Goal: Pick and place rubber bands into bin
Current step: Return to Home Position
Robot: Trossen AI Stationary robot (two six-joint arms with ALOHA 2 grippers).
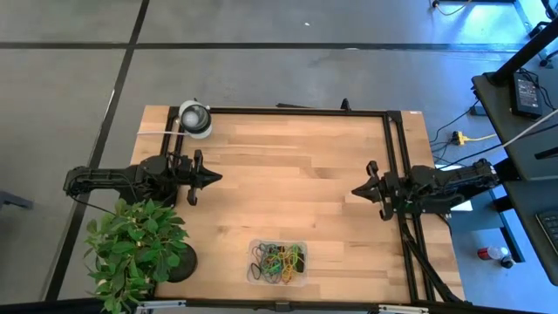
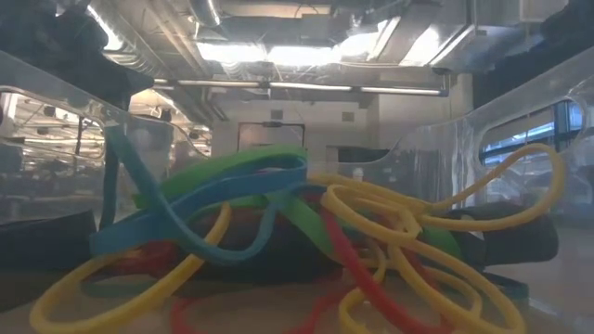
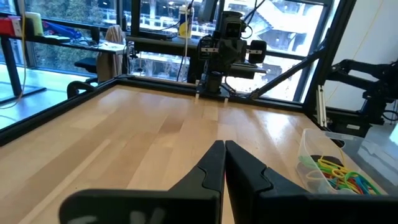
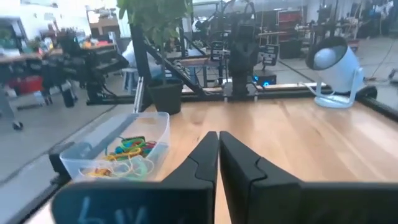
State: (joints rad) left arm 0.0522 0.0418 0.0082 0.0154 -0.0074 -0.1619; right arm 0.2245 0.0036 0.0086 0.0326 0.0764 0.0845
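1. On the far left, my left gripper (image 1: 214,177) hangs over the left side of the table (image 1: 288,157) and points toward the middle. Its fingers are pressed flat together and grip nothing.
2. A leafy potted plant (image 1: 132,247) stands at the front-left corner of the table, just in front of that arm.
3. A round white-and-grey object (image 1: 195,119) sits at the back-left corner, close to the dark rail.
4. The bin (image 1: 302,280) rests at the front edge, roughly midway between the two arms and well apart from both grippers. The rubber bands (image 1: 279,259) lie heaped inside it. From the low view, I see yellow, green, blue and red loops tangled over one another behind the clear wall.
5. On the right, my right gripper (image 1: 357,189) hangs over the right side of the table, facing the left one across the bare wood. Its fingers are closed against each other and hold nothing.
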